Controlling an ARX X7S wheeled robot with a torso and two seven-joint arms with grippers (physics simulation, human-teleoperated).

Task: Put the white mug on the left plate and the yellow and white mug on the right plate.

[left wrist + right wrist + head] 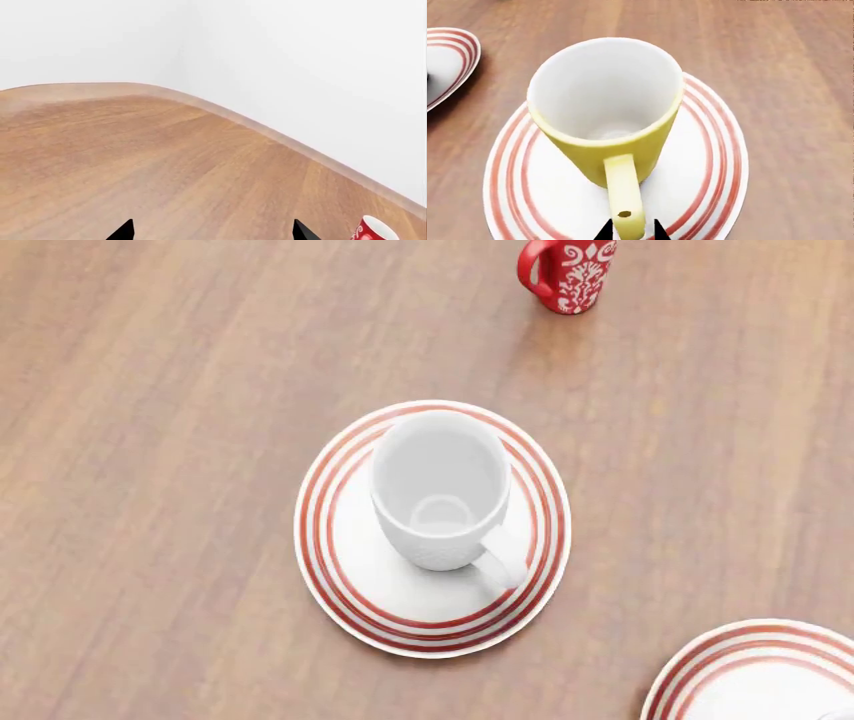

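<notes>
The white mug (pixel 441 490) stands upright on the left plate (pixel 344 575), its handle pointing toward the right plate (pixel 754 670), of which only an edge shows in the head view. In the right wrist view the yellow and white mug (pixel 604 95) stands upright on the right plate (pixel 710 165). My right gripper (pixel 630 232) is closed narrowly around the end of that mug's yellow handle (pixel 624 200). My left gripper (pixel 213 231) is open over bare table, nothing between its fingertips. Neither gripper shows in the head view.
A red mug (pixel 570 275) with a white pattern stands on the wooden table (pixel 160 440) beyond the left plate, and also shows near my left gripper as the red mug (pixel 375 231). The table's curved far edge (pixel 267 132) meets a white wall.
</notes>
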